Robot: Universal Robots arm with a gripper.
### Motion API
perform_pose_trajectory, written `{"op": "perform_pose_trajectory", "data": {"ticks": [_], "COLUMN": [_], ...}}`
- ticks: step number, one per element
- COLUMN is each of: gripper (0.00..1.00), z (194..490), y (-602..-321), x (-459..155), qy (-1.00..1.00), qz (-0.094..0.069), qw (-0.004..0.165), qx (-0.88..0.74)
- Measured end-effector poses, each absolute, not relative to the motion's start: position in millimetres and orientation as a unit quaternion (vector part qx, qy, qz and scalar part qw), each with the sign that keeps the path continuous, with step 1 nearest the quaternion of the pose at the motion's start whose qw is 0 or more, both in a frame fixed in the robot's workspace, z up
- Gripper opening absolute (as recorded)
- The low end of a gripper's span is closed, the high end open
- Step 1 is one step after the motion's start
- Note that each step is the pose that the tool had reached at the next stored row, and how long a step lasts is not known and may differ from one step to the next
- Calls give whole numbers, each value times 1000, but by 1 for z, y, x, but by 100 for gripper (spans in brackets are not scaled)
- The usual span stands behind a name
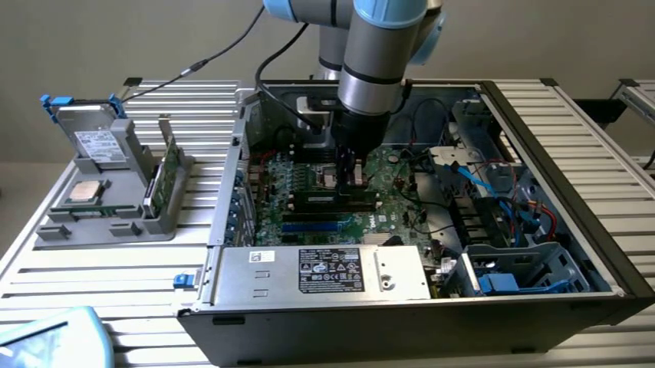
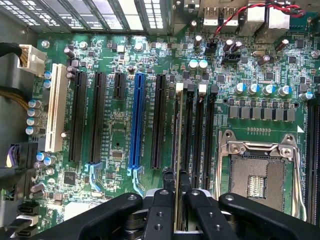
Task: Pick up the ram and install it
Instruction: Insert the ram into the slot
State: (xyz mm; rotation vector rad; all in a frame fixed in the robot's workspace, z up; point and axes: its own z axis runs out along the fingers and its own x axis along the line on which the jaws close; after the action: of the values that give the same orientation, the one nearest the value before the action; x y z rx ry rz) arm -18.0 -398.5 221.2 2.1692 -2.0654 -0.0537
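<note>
**Stick in my grip, over the memory slots**

My gripper (image 2: 176, 179) is closed narrowly on the ram (image 2: 177, 125), pinching its two flat faces so I see it edge-on. It runs along the outermost of the memory slots (image 2: 199, 140), the one furthest from the empty processor socket (image 2: 257, 172). I cannot tell whether its lower edge touches the slot yet.

To do this well, I judge I should keep the stick upright and parallel to the slot, with both ends inside the end clips. I should press straight down and evenly, since a tilt would jam one corner. Around me lie the motherboard (image 2: 117, 135) and the open computer case (image 1: 409, 322).
</note>
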Motion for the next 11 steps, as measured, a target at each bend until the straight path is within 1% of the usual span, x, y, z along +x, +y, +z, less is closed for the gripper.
{"op": "perform_pose_trajectory", "data": {"ticks": [11], "gripper": [14], "z": [219], "y": [-399], "x": [-18], "qy": [-689], "qz": [-18], "qw": [73], "qx": [720]}}
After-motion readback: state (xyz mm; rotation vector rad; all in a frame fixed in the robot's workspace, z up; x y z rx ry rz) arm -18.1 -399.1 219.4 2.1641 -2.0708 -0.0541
